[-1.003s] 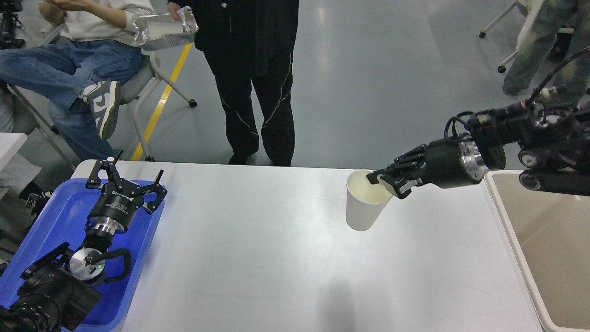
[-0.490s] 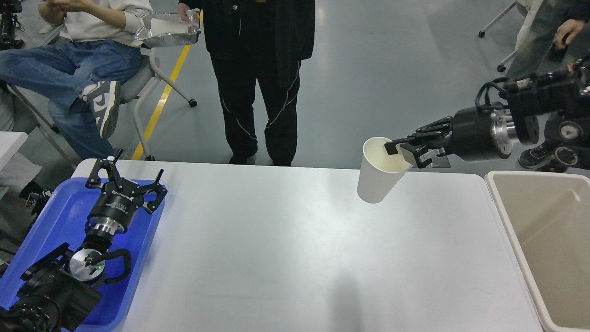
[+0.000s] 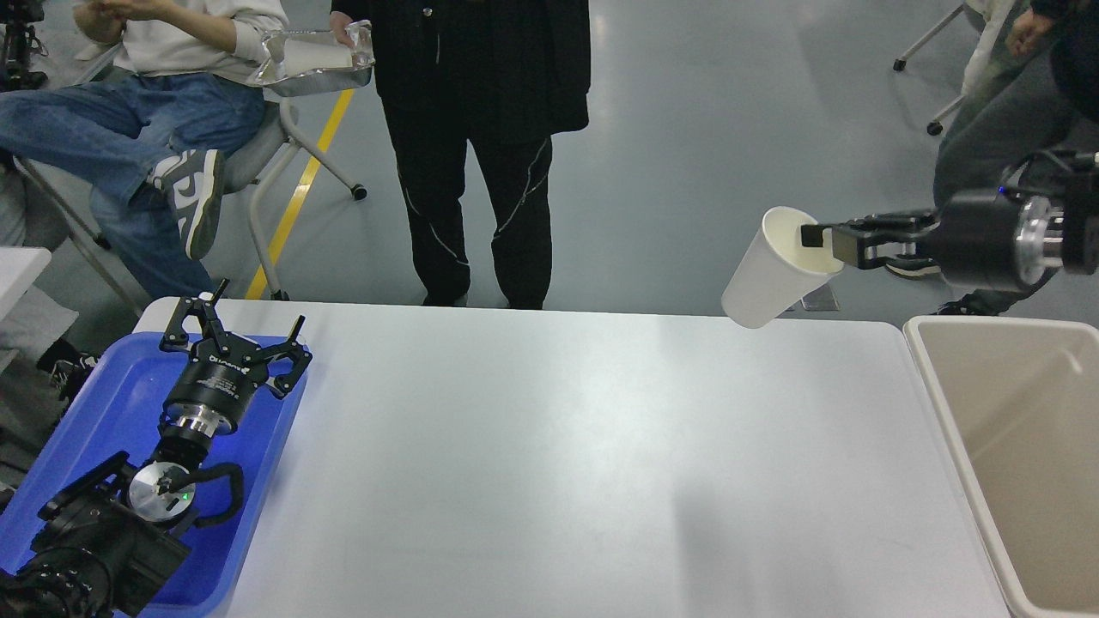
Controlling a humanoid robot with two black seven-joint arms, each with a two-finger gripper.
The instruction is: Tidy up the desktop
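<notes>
The white-grey desktop (image 3: pixel 549 463) fills the middle of the head view. My right gripper (image 3: pixel 820 242) is shut on the rim of a white paper cup (image 3: pixel 773 275). It holds the cup tilted in the air above the desktop's far right edge, left of the beige bin (image 3: pixel 1004 446). My left gripper (image 3: pixel 233 336) is open and empty, hovering over the blue tray (image 3: pixel 103 403) at the left.
A person in black (image 3: pixel 481 129) stands behind the far edge holding a foil tray (image 3: pixel 309 60). A seated person (image 3: pixel 146 112) is at the far left. Another person's legs (image 3: pixel 987 129) are behind my right arm.
My right gripper has carried the held cup further up and to the right, towards the bin, tilting it more. The left arm has not moved.
</notes>
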